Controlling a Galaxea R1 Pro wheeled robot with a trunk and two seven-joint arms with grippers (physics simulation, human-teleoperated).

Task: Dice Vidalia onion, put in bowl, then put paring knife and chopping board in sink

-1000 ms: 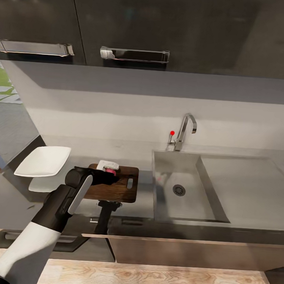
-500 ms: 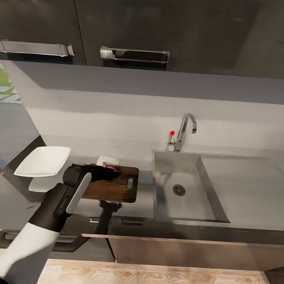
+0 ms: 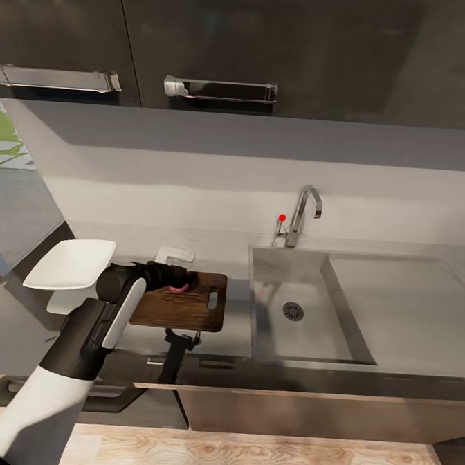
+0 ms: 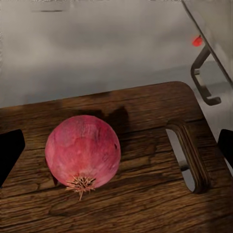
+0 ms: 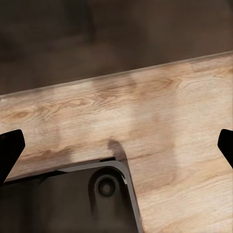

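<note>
Onion: the small pinkish-red round Vidalia onion (image 4: 82, 151) is out of the grey sink (image 3: 303, 314), sitting whole on the brown wooden chopping board (image 3: 192, 309).
Left gripper (image 3: 170, 278): jaws spread, onion loose between them.
Right gripper (image 5: 116, 145): jaws apart, holding nothing, over wood floor.
Left to do: dicing, filling the white squarish bowl (image 3: 71, 263), sinking knife and board.

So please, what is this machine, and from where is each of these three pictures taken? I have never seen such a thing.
It is a simulated two-armed robot at a kitchen counter. The wide picture comes from its head, looking down; each of the other two comes from a camera by one gripper. The left gripper is open over the brown wooden chopping board, and the round pinkish-red onion lies free on that board between its fingers. A shallow white bowl stands beside the board, with the grey sink on the other side. The right wrist camera looks at the wooden floor.
</note>
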